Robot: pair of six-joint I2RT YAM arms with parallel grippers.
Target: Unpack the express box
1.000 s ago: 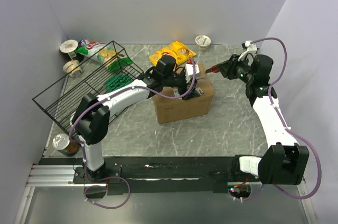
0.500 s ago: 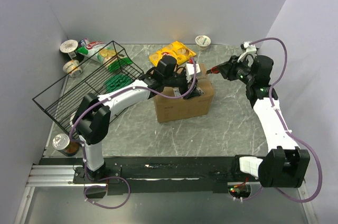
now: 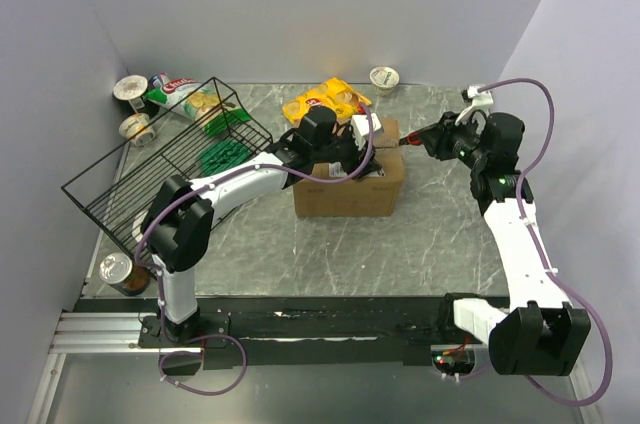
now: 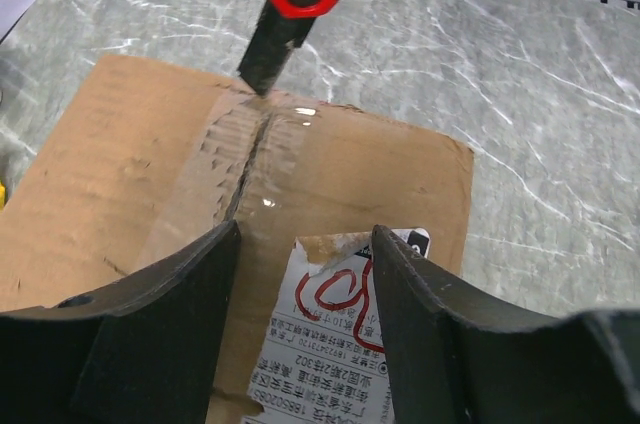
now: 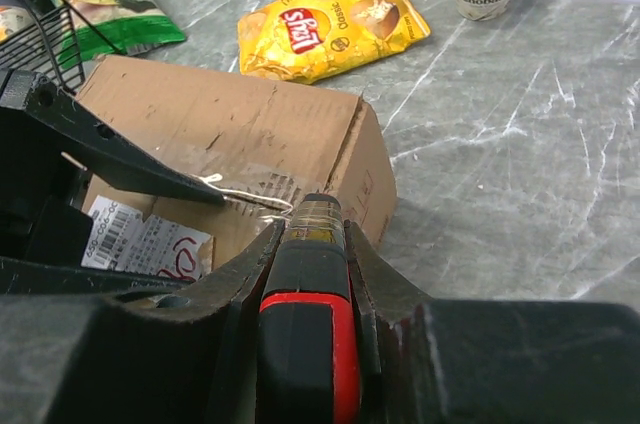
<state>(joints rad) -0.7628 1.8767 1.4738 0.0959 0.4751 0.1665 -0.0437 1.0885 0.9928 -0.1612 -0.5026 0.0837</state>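
Observation:
The express box (image 3: 350, 192), brown cardboard with a torn white label (image 4: 335, 344), stands mid-table. My left gripper (image 3: 345, 156) is open and rests on the box top, its fingers either side of the label in the left wrist view (image 4: 305, 239). My right gripper (image 3: 435, 139) is shut on a red and black utility knife (image 5: 308, 334). The knife's tip (image 4: 262, 84) touches the clear tape over the centre seam at the box's right edge. The box also shows in the right wrist view (image 5: 220, 129). The box flaps are closed.
A tilted black wire basket (image 3: 165, 169) stands left of the box. A yellow chip bag (image 3: 325, 101) and a yogurt cup (image 3: 384, 77) lie behind it. A green snack bag (image 3: 178, 94), cups (image 3: 131, 90) and a can (image 3: 122, 274) are on the left.
My right gripper has barely moved and keeps the knife tip at the box's taped seam. The box has turned slightly, squarer to the table. My left gripper stays on the box top.

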